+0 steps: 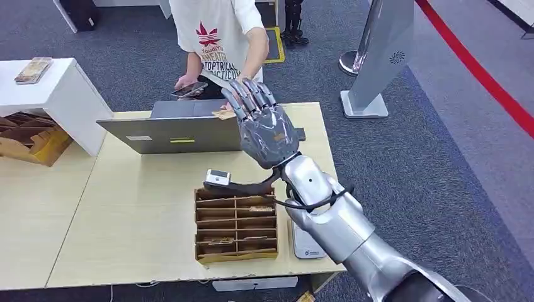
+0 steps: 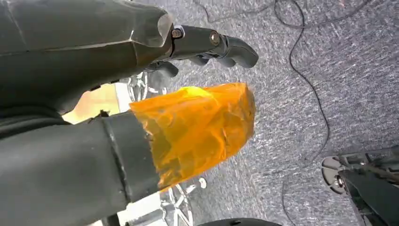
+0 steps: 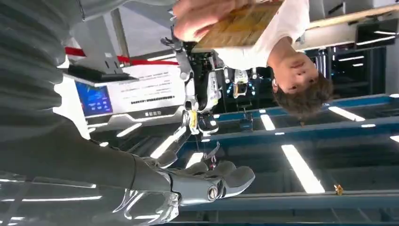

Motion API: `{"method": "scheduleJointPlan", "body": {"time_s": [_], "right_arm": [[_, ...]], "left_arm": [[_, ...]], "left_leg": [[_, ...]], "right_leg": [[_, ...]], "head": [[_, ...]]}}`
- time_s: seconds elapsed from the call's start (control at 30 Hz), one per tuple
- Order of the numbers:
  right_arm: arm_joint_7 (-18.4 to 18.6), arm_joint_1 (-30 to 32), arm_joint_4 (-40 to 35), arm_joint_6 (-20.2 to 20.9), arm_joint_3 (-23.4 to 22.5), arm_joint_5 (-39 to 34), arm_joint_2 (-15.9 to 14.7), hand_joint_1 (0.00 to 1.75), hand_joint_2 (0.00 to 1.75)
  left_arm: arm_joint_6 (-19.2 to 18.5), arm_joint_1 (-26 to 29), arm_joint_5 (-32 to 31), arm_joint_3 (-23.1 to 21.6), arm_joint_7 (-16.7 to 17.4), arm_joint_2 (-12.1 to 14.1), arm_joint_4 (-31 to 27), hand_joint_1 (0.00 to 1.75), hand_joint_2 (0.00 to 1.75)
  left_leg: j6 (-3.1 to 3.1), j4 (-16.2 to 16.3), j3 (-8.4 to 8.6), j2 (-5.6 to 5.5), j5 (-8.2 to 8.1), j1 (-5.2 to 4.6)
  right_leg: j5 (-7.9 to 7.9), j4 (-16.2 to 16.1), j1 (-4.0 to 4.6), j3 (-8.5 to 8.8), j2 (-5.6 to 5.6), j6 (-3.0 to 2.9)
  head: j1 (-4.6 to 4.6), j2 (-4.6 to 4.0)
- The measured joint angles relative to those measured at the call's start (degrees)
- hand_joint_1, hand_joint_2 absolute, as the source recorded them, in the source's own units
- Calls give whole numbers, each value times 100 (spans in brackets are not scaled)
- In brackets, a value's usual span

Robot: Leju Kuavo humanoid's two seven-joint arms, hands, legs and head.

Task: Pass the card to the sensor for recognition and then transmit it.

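Card [image 1: 222, 114] is the thing to find. It is brown and sits in the upper middle of the head view, just left of the right robot hand's [image 1: 267, 129] fingertips [image 1: 242, 94], over the far edge of the counter [image 1: 126, 214]. In the right wrist view a person's hand [image 3: 202, 16] holds the card [image 3: 240, 26], and the right robot hand [image 3: 202, 181] is apart from it.

The right robot hand is lifted above the counter in the middle of the head view. Its fingers are stretched out and a bit spread, and it has nothing in it.

The left robot hand [image 2: 141, 84] hangs over the grey floor [image 2: 329, 70]. Its thumb is wrapped in orange tape [image 2: 197, 127]. Its dark fingers [image 2: 230, 47] are out and a little bent, and it has nothing in it.

A person [image 1: 217, 34] in a white shirt stands at the top of the head view, behind the counter, with a phone [image 1: 189, 89] in the other hand. A grey laptop [image 1: 170, 133] stands left of the right robot hand. A brown tray [image 1: 236, 226] with slots sits at the lower middle. A flat white pad [image 1: 305, 244] lies just right of the tray, partly under the arm.
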Motion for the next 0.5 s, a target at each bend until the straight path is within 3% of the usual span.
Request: {"method": "scheduleJointPlan", "body": {"time_s": [0.5], "right_arm": [[216,-466,828,76,15,219,240,0,175]], "left_arm": [[-22,-58,-103,-221,96,0,0,0,0]], "left_leg": [[0,0,0,0,0,0]], "right_leg": [[0,0,0,0,0,0]], "head": [[0,0]]}}
